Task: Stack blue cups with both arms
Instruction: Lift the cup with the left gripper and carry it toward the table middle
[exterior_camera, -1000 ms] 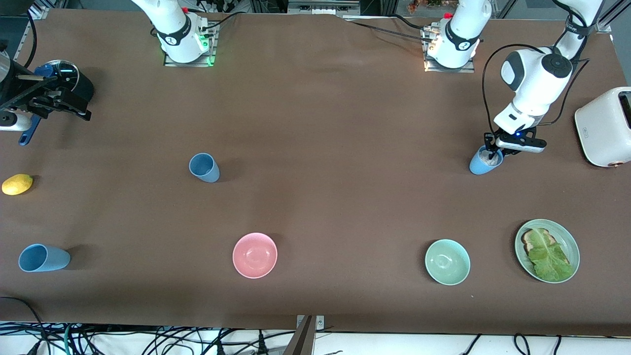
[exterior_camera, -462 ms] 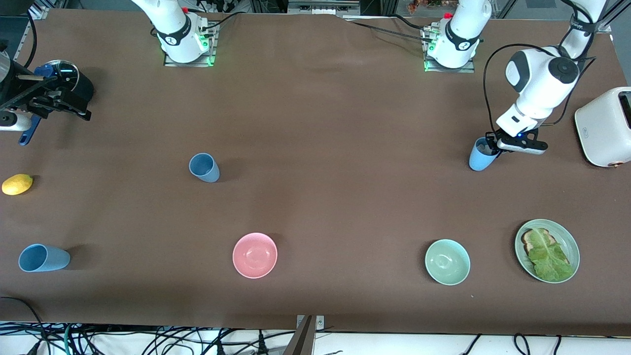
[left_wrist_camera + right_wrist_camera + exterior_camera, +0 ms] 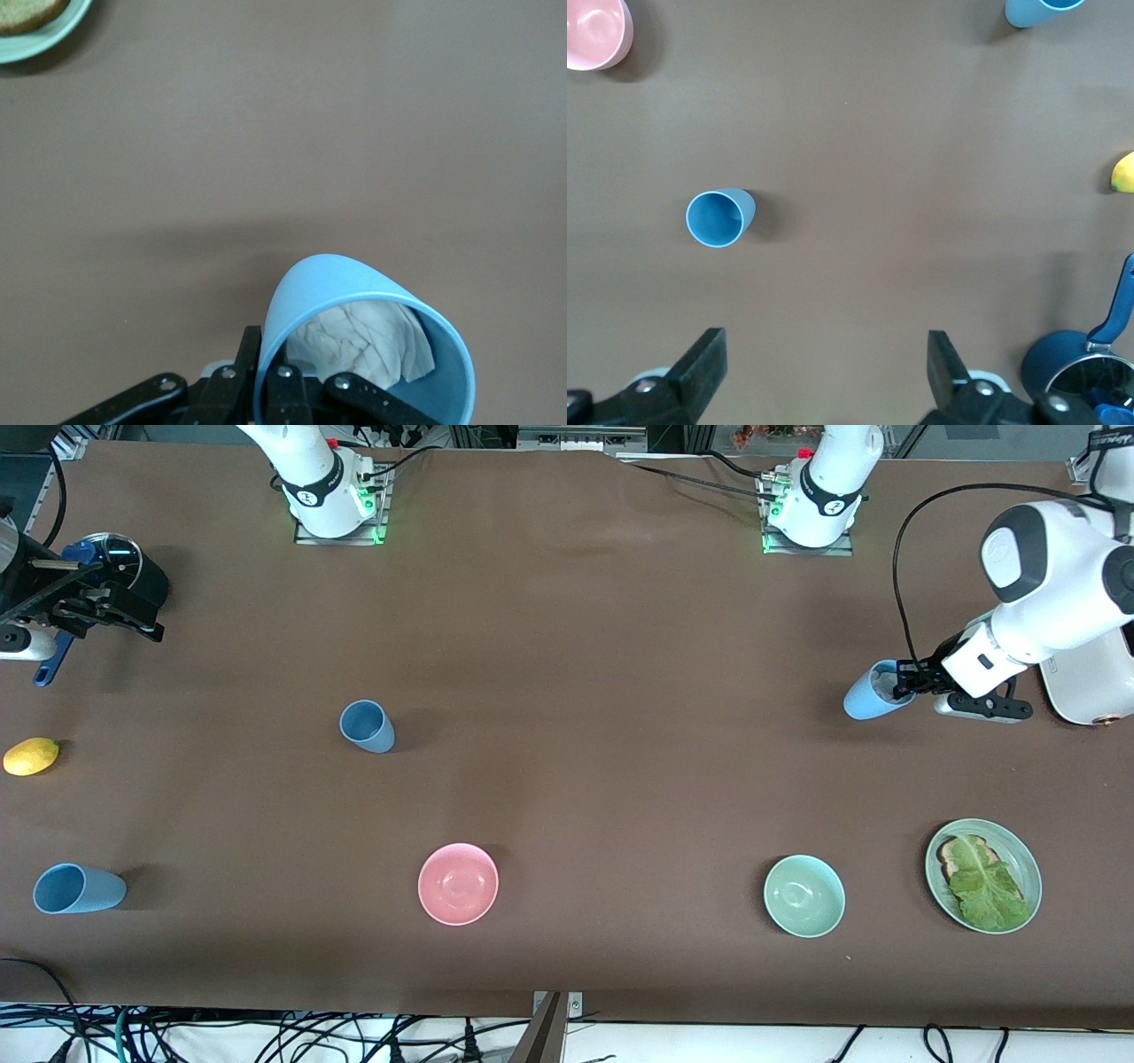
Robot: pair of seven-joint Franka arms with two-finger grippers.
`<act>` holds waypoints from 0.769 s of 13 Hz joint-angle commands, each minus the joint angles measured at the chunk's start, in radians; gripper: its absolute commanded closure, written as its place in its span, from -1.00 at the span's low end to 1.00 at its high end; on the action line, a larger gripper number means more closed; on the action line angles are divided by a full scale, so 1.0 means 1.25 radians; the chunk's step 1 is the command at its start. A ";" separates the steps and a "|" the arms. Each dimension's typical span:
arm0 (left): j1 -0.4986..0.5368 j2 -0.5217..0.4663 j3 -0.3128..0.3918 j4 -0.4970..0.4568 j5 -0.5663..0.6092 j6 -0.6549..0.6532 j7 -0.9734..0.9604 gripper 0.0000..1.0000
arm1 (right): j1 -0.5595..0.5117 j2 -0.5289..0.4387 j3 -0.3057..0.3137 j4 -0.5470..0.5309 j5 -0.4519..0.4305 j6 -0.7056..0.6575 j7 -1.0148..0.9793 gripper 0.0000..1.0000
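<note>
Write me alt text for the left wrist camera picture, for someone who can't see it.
The left gripper is shut on the rim of a light blue cup, tipped so its mouth shows crumpled white paper inside. Under it is bare brown table, with the edge of a green plate in one corner.

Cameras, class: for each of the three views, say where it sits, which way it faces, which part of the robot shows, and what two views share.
Front view: high across the table, facing both bases; shows both arms, the left gripper holding a tilted light blue cup.
Left wrist view: looks down past the left gripper at that light blue cup, white wadding inside.
Right wrist view: looks down between the open right gripper fingers at the upright dusky blue cup.
Shared: the dusky blue cup also shows in front.
</note>
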 commanded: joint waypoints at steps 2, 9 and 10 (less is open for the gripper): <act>-0.072 0.023 -0.002 0.152 0.017 -0.138 -0.144 1.00 | 0.003 0.006 -0.002 0.018 0.003 -0.014 0.002 -1.00; -0.329 0.114 -0.002 0.390 0.038 -0.228 -0.508 1.00 | 0.003 0.007 -0.004 0.018 0.003 -0.014 0.002 -1.00; -0.368 0.132 -0.002 0.414 0.061 -0.228 -0.568 1.00 | 0.003 0.007 -0.002 0.018 0.003 -0.014 0.002 -1.00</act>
